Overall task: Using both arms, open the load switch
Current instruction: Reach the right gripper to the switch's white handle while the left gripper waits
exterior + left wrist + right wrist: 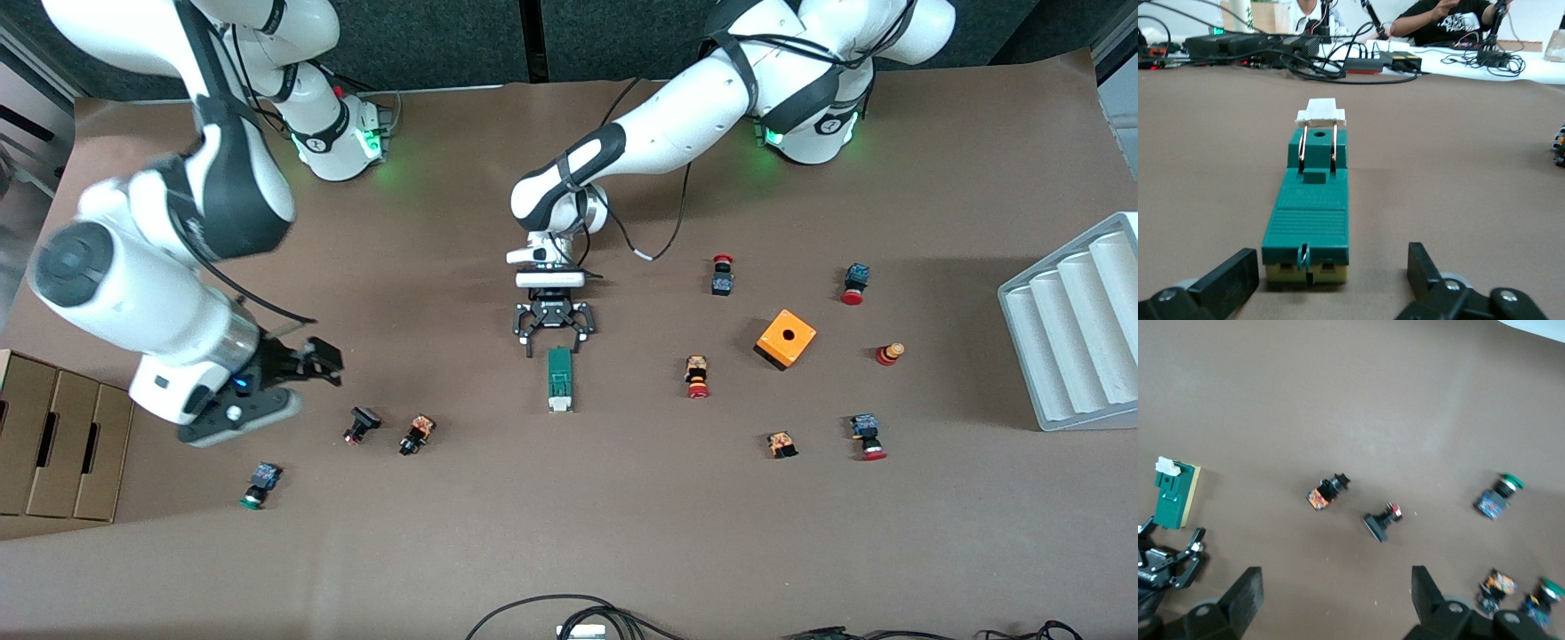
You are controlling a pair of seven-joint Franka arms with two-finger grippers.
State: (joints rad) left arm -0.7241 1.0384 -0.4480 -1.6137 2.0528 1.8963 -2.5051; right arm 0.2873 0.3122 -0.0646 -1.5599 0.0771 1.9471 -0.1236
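**Left claw lined up on the load switch, right claw moving, wide open**

The left claw sits low at the table, spread wide and holding nothing. In the left wrist view its two fingers flank the closest end of the load switch without touching it. The dark-green block lies flat directly ahead of this claw, lengthwise along its reach, with the white piece at the end farthest from the fingers.

Out toward the right arm's end of the table, the right claw moves through the air, also wide open and empty. Below and just past it lie several small push buttons, with a green-capped one closer to the front camera. From this claw the switch is well apart, toward the table's middle.

Farthest from both claws on the left arm's end, the orange cube and more push buttons stand clear of the work.

The risks, as I judge them: the block rests loose, so a left grip that closes off-centre could skew or slide it. If the right claw then pulls the white piece before the body is pinned, the whole switch may lift or drag rather than open. The right arm's approach also crosses the nearby buttons and could knock them.
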